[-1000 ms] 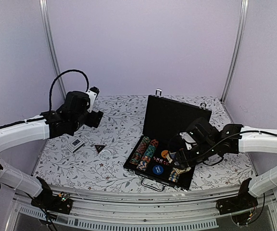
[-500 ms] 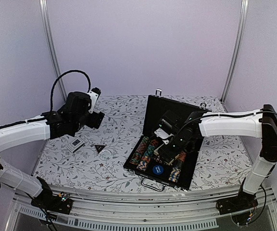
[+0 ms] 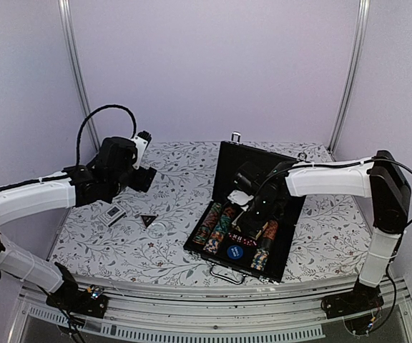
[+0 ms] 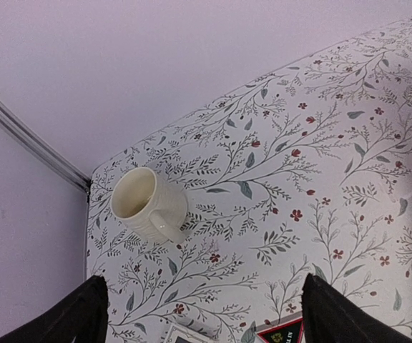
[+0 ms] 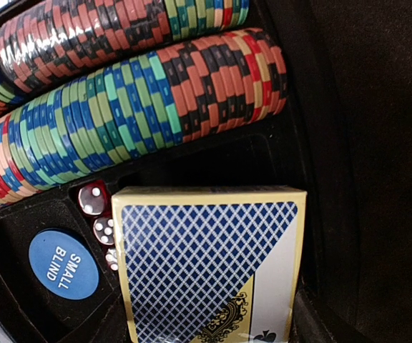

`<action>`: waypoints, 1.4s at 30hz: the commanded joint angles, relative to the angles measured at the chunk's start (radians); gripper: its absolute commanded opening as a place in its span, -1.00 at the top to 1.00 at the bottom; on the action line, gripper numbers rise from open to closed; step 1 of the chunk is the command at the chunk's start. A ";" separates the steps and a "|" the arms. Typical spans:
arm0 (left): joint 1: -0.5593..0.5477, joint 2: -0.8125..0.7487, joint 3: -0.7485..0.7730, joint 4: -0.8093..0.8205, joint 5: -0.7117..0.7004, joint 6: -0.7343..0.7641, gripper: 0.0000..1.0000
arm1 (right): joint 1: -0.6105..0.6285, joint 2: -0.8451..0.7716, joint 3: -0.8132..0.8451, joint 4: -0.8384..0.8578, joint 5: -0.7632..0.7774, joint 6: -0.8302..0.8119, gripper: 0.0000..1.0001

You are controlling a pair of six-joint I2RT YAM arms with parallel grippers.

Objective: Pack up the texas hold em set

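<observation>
The open case (image 3: 263,171) stands right of centre, by the front edge. Your right gripper (image 3: 252,214) appears clamped on a card deck (image 5: 209,264) above the case, beside the chip rows (image 5: 120,114); its fingers are cut off from view. Expect the card deck to be light, stiff and slick: grip its long edges. Your left gripper (image 3: 140,177) gapes wide, empty. The case floor beneath the card deck is hidden.

card deck (image 5: 209,271): lower end cropped | black triangle (image 4: 281,336): mostly cropped | dice (image 5: 91,199): partly covered
</observation>
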 commanded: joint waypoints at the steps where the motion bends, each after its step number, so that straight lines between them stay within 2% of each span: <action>1: -0.017 0.009 0.000 0.012 -0.005 0.005 -0.88 | -0.017 0.013 0.034 0.009 -0.022 -0.051 -0.09; 14: -0.018 0.021 0.001 0.012 -0.003 0.007 -0.88 | -0.029 0.032 0.035 0.033 -0.047 -0.082 -0.12; 21: -0.021 0.025 0.004 0.012 0.002 0.005 -0.88 | -0.033 0.026 0.045 0.040 -0.027 -0.084 -0.29; 30: -0.023 0.031 0.006 0.011 0.005 0.005 -0.88 | -0.035 -0.014 0.052 0.047 -0.014 -0.072 -0.60; 36: -0.026 0.036 0.006 0.011 0.007 0.004 -0.88 | -0.036 -0.024 0.045 0.050 0.000 -0.058 -0.63; 42: -0.028 0.037 0.006 0.009 0.005 0.005 -0.88 | -0.036 -0.088 0.037 0.052 -0.030 0.091 -0.58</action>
